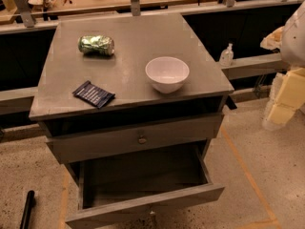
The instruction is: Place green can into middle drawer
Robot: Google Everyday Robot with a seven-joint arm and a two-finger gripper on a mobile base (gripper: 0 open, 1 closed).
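The green can (pixel 96 45) lies on its side at the back left of the grey cabinet top (pixel 128 32). The middle drawer (pixel 143 185) is pulled out below, and its inside looks empty. Its flat front (pixel 143 205) faces me, with a small knob at the bottom edge. The upper drawer front (pixel 138 140), with a round knob, is closed. My gripper (pixel 282 108) hangs at the right edge of the view. It is beside the cabinet, well away from the can and higher than the cabinet top.
A white bowl (pixel 167 74) stands on the right of the cabinet top. A dark snack packet (pixel 93 94) lies near its front left edge. A small clear bottle (pixel 227 55) stands on a ledge behind right. A black rod (pixel 27 209) is on the floor at left.
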